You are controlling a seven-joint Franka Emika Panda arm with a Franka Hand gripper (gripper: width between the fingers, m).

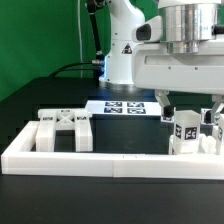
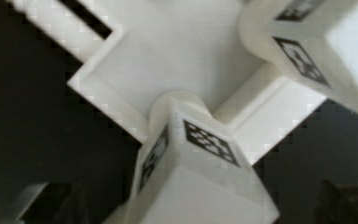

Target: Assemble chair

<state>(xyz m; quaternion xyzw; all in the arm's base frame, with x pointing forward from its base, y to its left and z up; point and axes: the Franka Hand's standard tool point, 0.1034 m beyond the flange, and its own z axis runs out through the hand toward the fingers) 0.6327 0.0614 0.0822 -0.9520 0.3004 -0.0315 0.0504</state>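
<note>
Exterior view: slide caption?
Open gripper over a tagged chair part; X-braced frame apart, inside the border wall.

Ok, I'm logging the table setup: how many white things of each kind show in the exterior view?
X-braced frame: 1
cluster of tagged chair parts at the exterior view's right: 1 (its separate pieces cannot be told apart)
marker board: 1
border wall: 1
Total: 4

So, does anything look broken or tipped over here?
Nothing stands out. The X-braced frame sits whole behind the border wall, and the tagged chair pieces sit under the gripper, no cracks showing.
</note>
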